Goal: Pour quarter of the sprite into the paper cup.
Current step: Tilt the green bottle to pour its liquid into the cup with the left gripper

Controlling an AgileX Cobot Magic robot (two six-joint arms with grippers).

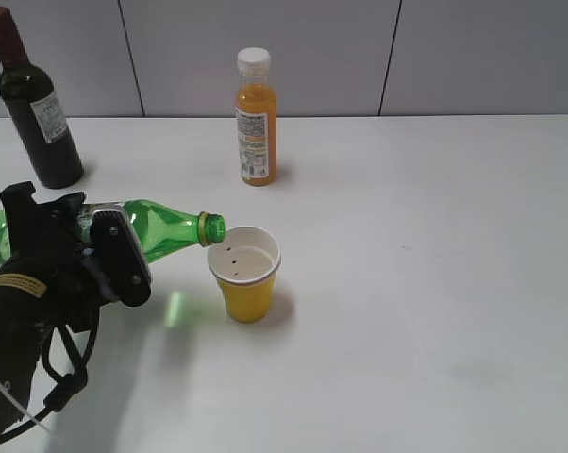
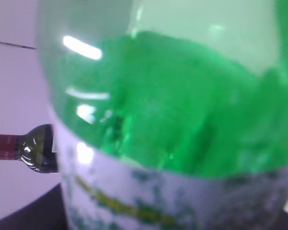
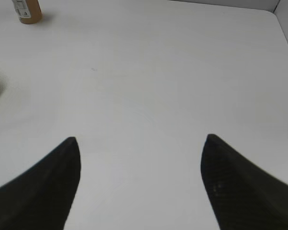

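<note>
The sprite (image 1: pixel 166 229) is a clear green bottle held lying almost level, its open mouth right at the left rim of the paper cup (image 1: pixel 245 285). The cup is yellow with a white inside and stands upright on the table. My left gripper (image 1: pixel 100 250) is shut on the bottle's body near the pale label. The left wrist view is filled by the green bottle (image 2: pixel 182 105) and its label, blurred. My right gripper (image 3: pixel 140 141) is open and empty over bare table, outside the exterior view.
A dark wine bottle (image 1: pixel 37 109) stands at the back left and shows in the left wrist view (image 2: pixel 24 148). An orange juice bottle (image 1: pixel 256 123) with a white cap stands behind the cup; its base shows in the right wrist view (image 3: pixel 27 10). The white table (image 1: pixel 435 283) stretches right.
</note>
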